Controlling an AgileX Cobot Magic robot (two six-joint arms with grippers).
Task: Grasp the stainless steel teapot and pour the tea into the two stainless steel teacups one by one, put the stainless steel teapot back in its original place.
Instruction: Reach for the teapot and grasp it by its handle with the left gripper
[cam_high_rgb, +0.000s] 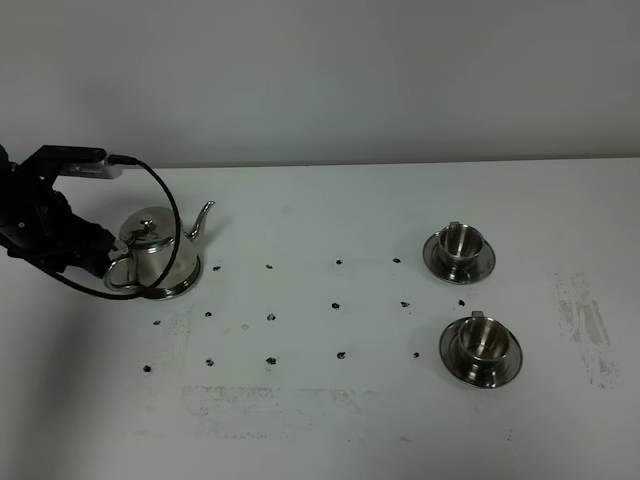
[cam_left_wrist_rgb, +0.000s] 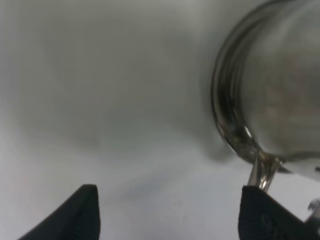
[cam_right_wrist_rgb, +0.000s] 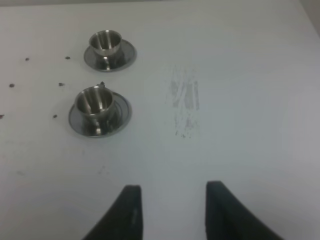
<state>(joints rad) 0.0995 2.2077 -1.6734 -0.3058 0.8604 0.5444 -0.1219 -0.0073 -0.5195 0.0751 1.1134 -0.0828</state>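
The stainless steel teapot (cam_high_rgb: 155, 255) stands upright at the left of the white table, lid on, spout toward the right. Its tea is hidden. My left gripper (cam_high_rgb: 108, 264) sits just left of the pot at its loop handle. In the left wrist view that gripper (cam_left_wrist_rgb: 170, 215) is open, with the handle (cam_left_wrist_rgb: 262, 172) close above one fingertip (cam_left_wrist_rgb: 265, 217) and nothing gripped. The two stainless steel teacups (cam_high_rgb: 459, 247) (cam_high_rgb: 481, 345) rest on saucers at the right. My right gripper (cam_right_wrist_rgb: 174, 210) hovers over bare table near the cups (cam_right_wrist_rgb: 105, 45) (cam_right_wrist_rgb: 96, 104), its fingers apart around nothing.
Small dark dots (cam_high_rgb: 272, 317) are scattered over the table's middle. A grey scuffed patch (cam_high_rgb: 590, 325) lies at the far right, also in the right wrist view (cam_right_wrist_rgb: 184, 100). A black cable (cam_high_rgb: 165, 200) loops from the left arm over the teapot.
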